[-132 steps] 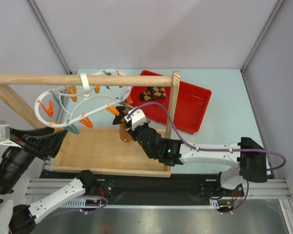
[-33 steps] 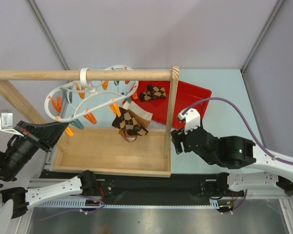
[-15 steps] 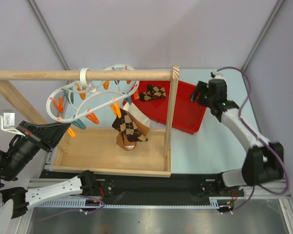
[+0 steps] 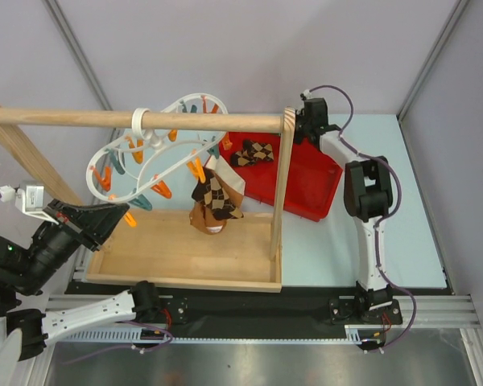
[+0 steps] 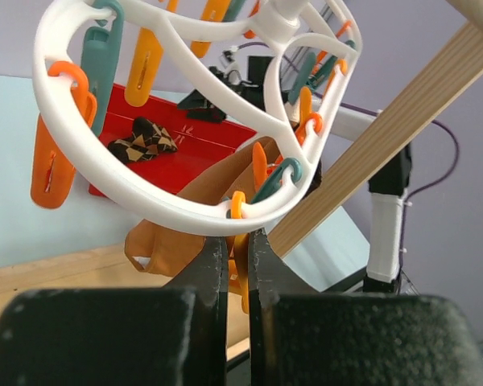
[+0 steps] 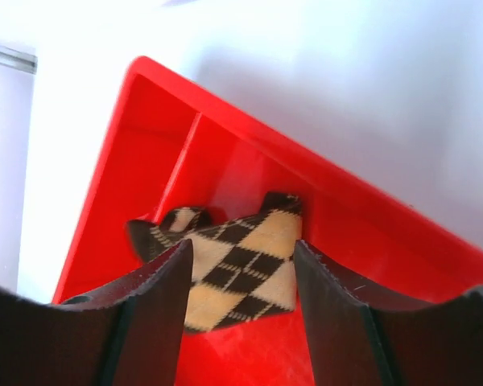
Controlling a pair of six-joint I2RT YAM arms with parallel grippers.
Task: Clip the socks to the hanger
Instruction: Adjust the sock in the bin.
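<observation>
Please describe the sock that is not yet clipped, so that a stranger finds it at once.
Find the red tray beside the wooden frame's upright post. At its left end lies an argyle sock. Unlike the other sock, which hangs from the white hanger, this one rests inside the tray.

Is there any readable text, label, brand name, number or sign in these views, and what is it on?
No text can be read in any view.
Small pale marks on the far wall of the red tray, left wrist view: too small and blurred to read.
The hanger, the socks and the wooden frame show no lettering.
</observation>
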